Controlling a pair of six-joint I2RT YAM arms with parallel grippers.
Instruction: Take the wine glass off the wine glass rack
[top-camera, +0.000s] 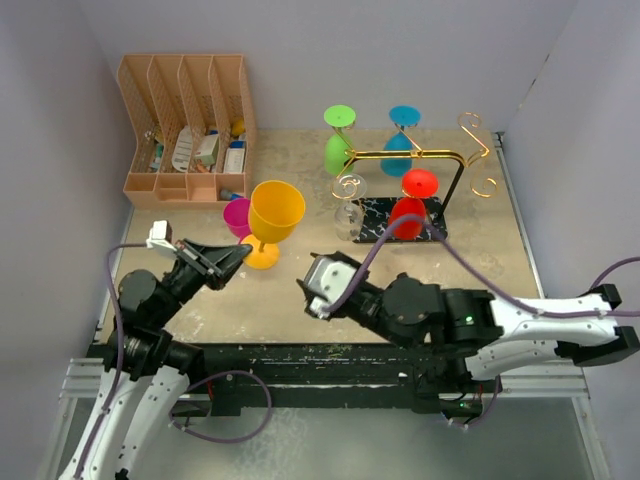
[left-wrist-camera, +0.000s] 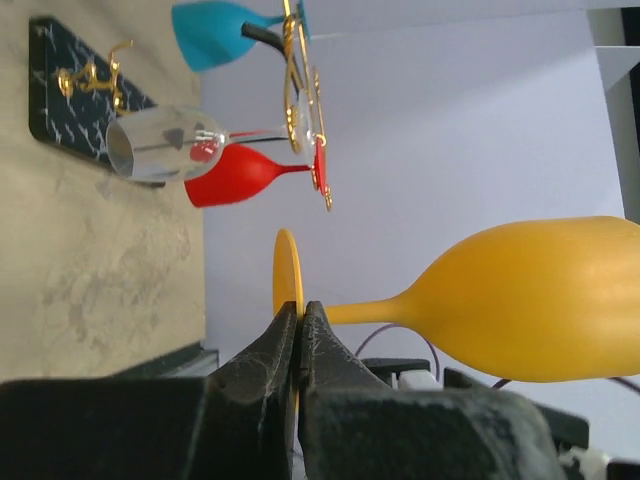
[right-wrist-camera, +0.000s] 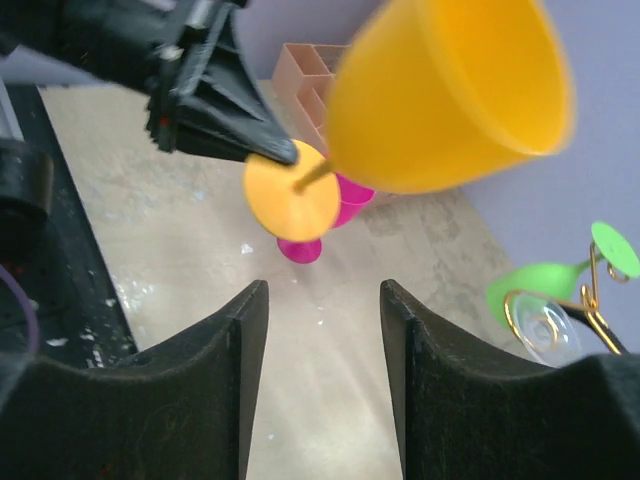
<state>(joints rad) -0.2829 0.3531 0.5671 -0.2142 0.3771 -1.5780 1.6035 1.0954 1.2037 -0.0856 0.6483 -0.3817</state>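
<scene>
Left arm (top-camera: 150, 295), right arm (top-camera: 520, 322): black joints, white shells (purple cables (top-camera: 455, 262)).

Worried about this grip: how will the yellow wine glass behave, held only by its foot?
The yellow wine glass looks like opaque plastic, so it is probably light and not fragile. The left gripper pinches only the edge of its thin foot, with the big bowl far out, so it may pivot or slip. Set down, it would likely tip easily.

The top camera is looking down over the whole table (top-camera: 300, 300) from behind. Both wrist cameras are facing the yellow wine glass (left-wrist-camera: 540, 300) closely, from opposite sides.
</scene>
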